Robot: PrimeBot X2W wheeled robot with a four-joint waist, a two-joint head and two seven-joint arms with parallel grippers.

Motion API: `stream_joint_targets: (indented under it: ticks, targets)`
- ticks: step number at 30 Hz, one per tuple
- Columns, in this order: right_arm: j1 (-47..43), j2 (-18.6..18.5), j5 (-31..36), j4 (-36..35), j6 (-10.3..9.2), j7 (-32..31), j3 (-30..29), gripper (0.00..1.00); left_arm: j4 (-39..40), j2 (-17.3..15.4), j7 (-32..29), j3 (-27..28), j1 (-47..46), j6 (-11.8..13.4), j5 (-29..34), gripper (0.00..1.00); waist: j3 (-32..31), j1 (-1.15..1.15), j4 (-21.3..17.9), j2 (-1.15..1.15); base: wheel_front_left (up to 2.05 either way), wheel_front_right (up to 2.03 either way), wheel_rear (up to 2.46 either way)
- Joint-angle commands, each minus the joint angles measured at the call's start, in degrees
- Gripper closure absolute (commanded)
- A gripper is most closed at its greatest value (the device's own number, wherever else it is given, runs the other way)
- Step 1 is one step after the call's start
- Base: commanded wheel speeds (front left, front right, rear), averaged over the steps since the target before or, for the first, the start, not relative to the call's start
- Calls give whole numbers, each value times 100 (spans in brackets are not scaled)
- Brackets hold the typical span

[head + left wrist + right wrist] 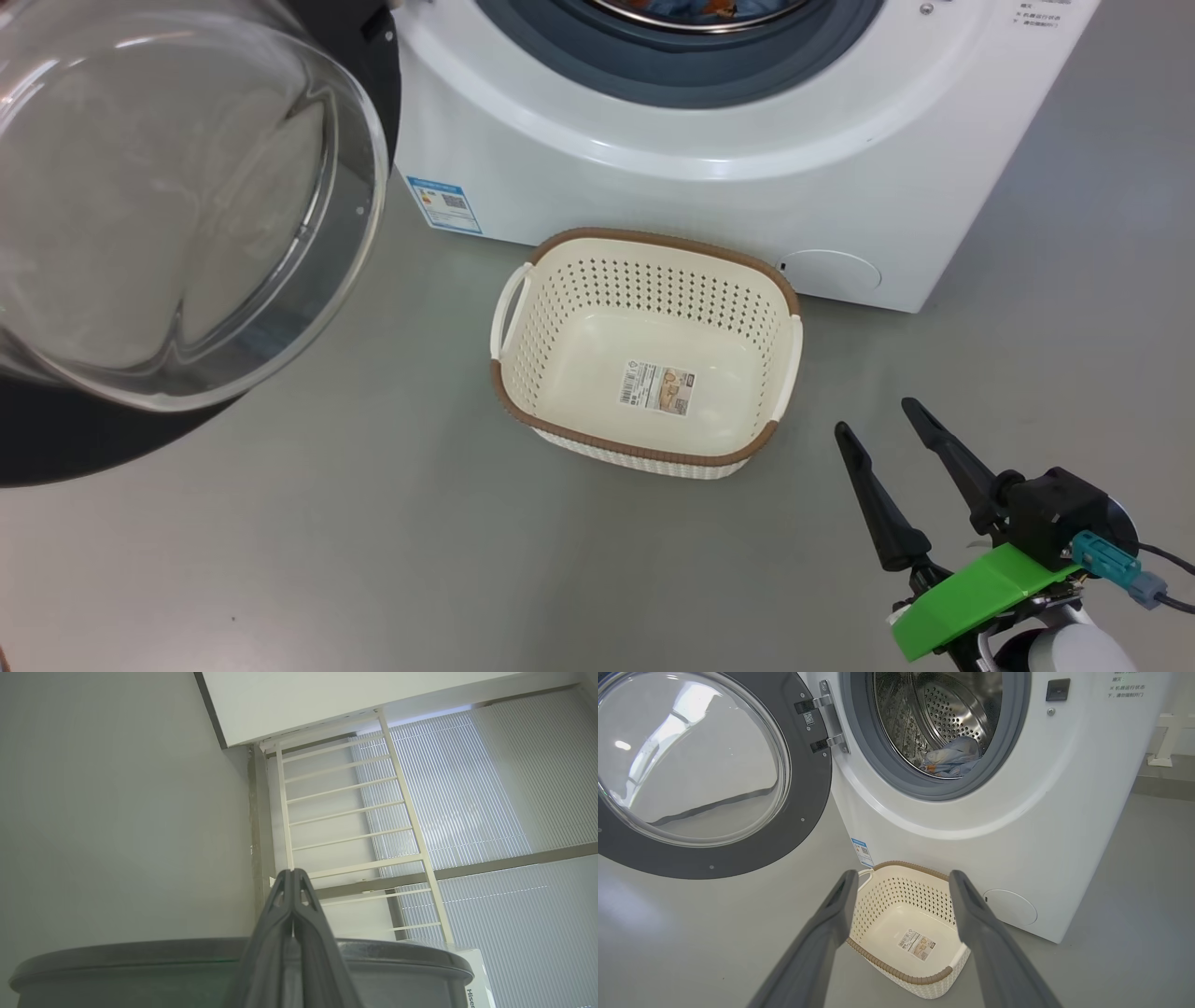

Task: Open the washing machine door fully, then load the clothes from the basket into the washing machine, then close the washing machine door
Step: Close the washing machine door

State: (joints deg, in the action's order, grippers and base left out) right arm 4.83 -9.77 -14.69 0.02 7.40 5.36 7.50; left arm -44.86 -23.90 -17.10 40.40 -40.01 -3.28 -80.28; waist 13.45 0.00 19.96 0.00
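Grey floor [373, 560], smooth. One washing machine [709, 201], door [738, 863] swung open; one basket [560, 317] before it; clothes [952, 758] in drum [957, 709]; left claw [293, 872] clenched, right claw [876, 415] released.

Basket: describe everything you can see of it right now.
The basket is cream-white plastic, rounded rectangular, with perforated walls, a brown woven-look rim and pale side handles. It stands upright and empty on the grey floor, just before the washing machine, bare but for a label sticker on its bottom. Nothing grips it.
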Motion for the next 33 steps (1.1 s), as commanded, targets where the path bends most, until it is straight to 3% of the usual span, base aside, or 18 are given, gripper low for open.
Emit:
stream_joint_targets:
  ticks: [1, 16, 23, 33]
  targets:
    - [147, -35, -52, -192, 9, -18, 120, 0, 111, -354, 15, 38, -125, -64, 64, 100, 46, 0, -44, 0, 0, 0, 0]
    - [149, -32, -103, -207, 9, -24, 53, 0, 9, -295, -47, -41, -134, 26, 106, 100, 181, 0, -183, 0, 0, 0, 0]
    - [155, -1, -165, -183, 9, -53, 115, 0, 188, -260, -703, -221, 19, 128, 31, 100, 165, 0, -117, 0, 0, 0, 0]
    - [160, -64, -302, -103, 9, -76, 175, 0, 780, -303, -1798, -465, 509, 472, -75, 100, 211, 0, -101, 0, 0, 0, 0]
